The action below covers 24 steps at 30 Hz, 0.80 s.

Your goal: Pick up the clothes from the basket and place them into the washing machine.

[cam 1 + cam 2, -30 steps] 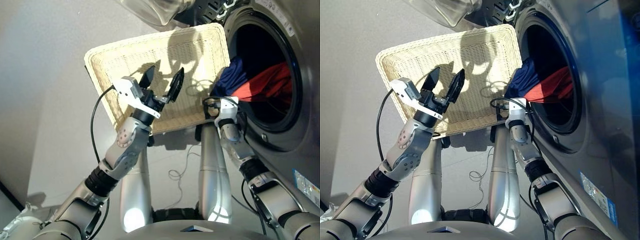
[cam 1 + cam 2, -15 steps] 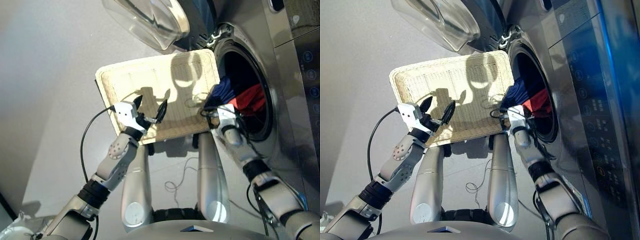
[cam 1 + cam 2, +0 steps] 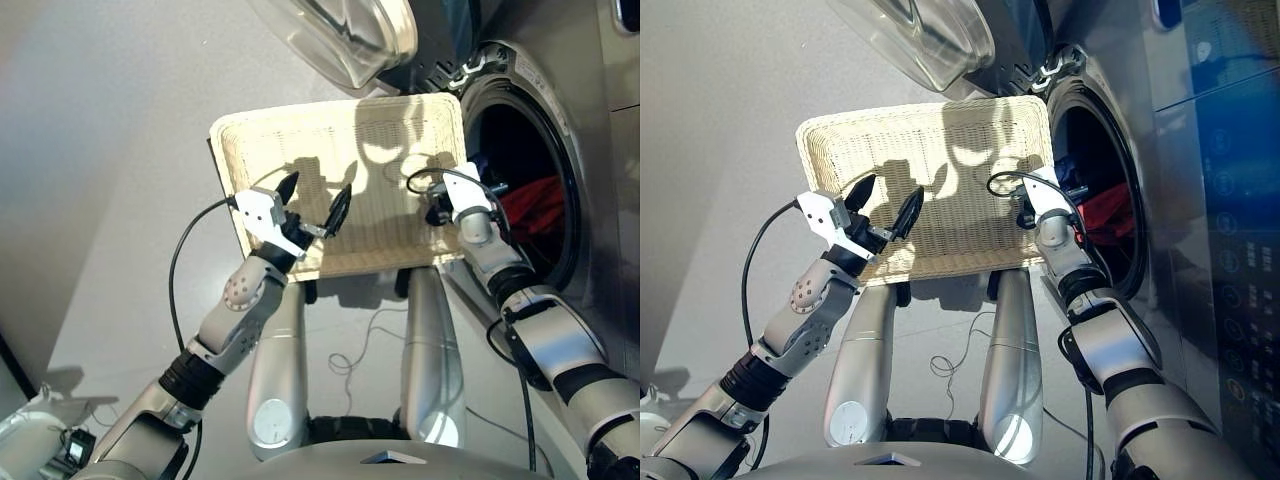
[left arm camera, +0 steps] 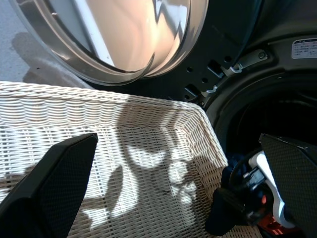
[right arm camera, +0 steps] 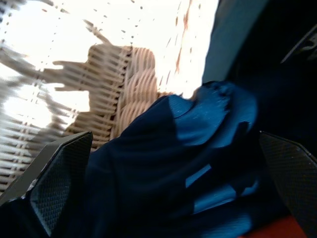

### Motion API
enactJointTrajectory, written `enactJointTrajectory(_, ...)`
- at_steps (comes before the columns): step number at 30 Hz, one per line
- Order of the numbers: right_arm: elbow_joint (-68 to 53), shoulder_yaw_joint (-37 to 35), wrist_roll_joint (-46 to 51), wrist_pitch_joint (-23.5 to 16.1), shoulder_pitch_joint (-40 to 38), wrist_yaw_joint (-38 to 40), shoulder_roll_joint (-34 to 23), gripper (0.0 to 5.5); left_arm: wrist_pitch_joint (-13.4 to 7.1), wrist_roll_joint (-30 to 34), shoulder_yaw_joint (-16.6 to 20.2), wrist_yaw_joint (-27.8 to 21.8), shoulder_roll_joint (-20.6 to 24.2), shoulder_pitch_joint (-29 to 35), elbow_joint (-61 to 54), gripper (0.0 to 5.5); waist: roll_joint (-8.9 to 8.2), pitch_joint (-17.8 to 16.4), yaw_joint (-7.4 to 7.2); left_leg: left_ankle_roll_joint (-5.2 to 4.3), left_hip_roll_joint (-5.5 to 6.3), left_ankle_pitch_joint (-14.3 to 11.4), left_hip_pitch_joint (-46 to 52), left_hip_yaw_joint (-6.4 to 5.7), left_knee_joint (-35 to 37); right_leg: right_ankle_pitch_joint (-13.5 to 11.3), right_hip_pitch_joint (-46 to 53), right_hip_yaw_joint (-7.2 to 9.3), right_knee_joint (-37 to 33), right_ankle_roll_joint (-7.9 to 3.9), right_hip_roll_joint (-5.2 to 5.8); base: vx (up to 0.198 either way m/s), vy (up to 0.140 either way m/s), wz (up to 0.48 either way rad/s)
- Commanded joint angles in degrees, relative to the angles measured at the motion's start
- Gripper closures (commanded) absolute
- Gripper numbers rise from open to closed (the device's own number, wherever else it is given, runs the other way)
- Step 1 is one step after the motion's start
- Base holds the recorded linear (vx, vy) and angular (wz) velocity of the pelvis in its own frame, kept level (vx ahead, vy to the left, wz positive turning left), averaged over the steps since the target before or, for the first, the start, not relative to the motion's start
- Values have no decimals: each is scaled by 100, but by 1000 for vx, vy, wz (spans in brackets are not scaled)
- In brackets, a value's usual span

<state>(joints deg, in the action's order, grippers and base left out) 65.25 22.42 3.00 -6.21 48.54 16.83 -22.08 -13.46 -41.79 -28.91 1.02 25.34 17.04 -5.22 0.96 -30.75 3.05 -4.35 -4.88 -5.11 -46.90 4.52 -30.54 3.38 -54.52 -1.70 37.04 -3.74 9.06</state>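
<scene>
**Clothes at the machine's round hole, basket bare**

Nearest are the robot's two arms, reaching up and forward. The left gripper (image 3: 318, 203) hangs over the near part of the basket (image 3: 400, 240). Its two black fingers (image 3: 287, 186) are wide apart and hold nothing. Their dark shadow falls on the weave just behind them.

The right gripper (image 5: 163, 183) is at the basket's right edge, right by the mouth of the washing machine (image 3: 590, 120). In the right wrist view its fingers (image 5: 57, 173) stand wide apart, and the navy blue garment (image 5: 163, 148) fills the space between them. I cannot tell if the cloth touches the fingers. The navy cloth lies against the wicker rim on one side and reaches toward the dark drum on the other.

The basket is a flat cream tray of woven wicker with a low rim. No clothes lie in it. Only shadows and bright sun patches show on its floor. Its right side sits just beside the round opening.

Farther in, the coral-red garment (image 3: 535, 200) lies inside the drum, past the right gripper. A bit of navy shows next to it in the right eye view. I cannot see the black garment.

Farthest back, the round door (image 3: 345, 35) with its bulging clear glass is swung open above the far edge of the basket. A metal hinge (image 3: 470, 68) joins it to the machine.
</scene>
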Motion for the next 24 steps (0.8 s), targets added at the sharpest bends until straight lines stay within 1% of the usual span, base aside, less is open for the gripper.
enactJointTrajectory(1, 88, 227, -150, 32, 217, 27, -29, 0, -235, -9, 3, 10, -80, -22, -906, 0, 354, 95, -3, -108, -127, 27, -306, -28, -312, 57, 177, 30, -163, -352, 53, 0, 0, 0)
enactJointTrajectory(5, 229, 443, -421, 132, 311, -55, 114, 0, -216, 26, -9, 49, -113, -7, -925, 0, 377, 95, 4, -104, -138, 26, -405, -5, -344, 59, 72, 13, -112, -341, 48, 0, 0, 0)
enactJointTrajectory(8, 516, 353, -489, 246, 378, 60, 274, 0, -207, 0, 15, 109, -133, 4, -979, 0, 420, 95, 15, -99, -135, 16, -487, 6, -390, 66, -8, 11, -83, -338, 43, 0, 0, 0)
enactJointTrajectory(12, 840, -64, -77, 274, 427, 361, 338, 0, -199, -13, -21, 229, -170, 86, -976, 0, 458, 95, 9, -88, -116, -14, -613, 18, -474, 70, -125, 8, -29, -329, 48, 0, 0, 0)
enactJointTrajectory(14, 882, -151, 33, 265, 432, 430, 313, 0, -187, -6, -44, 248, -178, 112, -984, 0, 463, 95, 10, -84, -118, -19, -628, 23, -481, 76, -153, 3, -14, -328, 48, 0, 0, 0)
enactJointTrajectory(15, 896, -334, 286, 233, 425, 554, 278, 0, -185, 3, -66, 275, -176, 143, -994, 0, 454, 95, -5, -74, -114, -36, -665, 26, -509, 79, -193, -2, 2, -324, 39, 0, 0, 0)
enactJointTrajectory(16, 897, -335, 286, 233, 425, 554, 277, 0, -185, 3, -68, 275, -175, 145, -994, 0, 454, 95, -3, -74, -115, -37, -667, 26, -512, 79, -195, -2, 4, -324, 38, 0, 0, 0)
enactJointTrajectory(18, 927, -607, 646, 170, 395, 753, 183, 0, -198, -10, -92, 323, -171, 173, -1004, 0, 426, 95, -32, -65, -122, -61, -706, 14, -547, 86, -219, -14, 18, -329, 36, 0, 0, 0)
enactJointTrajectory(20, 989, -751, 777, 175, 378, 939, 92, 0, -195, -7, -125, 343, -152, 187, -1002, 0, 420, 95, -39, -62, -116, -74, -722, 12, -564, 99, -225, -8, 27, -332, 39, 0, 0, 0)
enactJointTrajectory(24, 853, -1063, 1096, 61, 271, 1358, -8, 0, -221, -19, -130, 418, -120, 219, -997, 0, 385, 95, -71, -52, -116, -104, -744, 3, -600, 122, -238, -1, 41, -339, 45, 0, 0, 0)
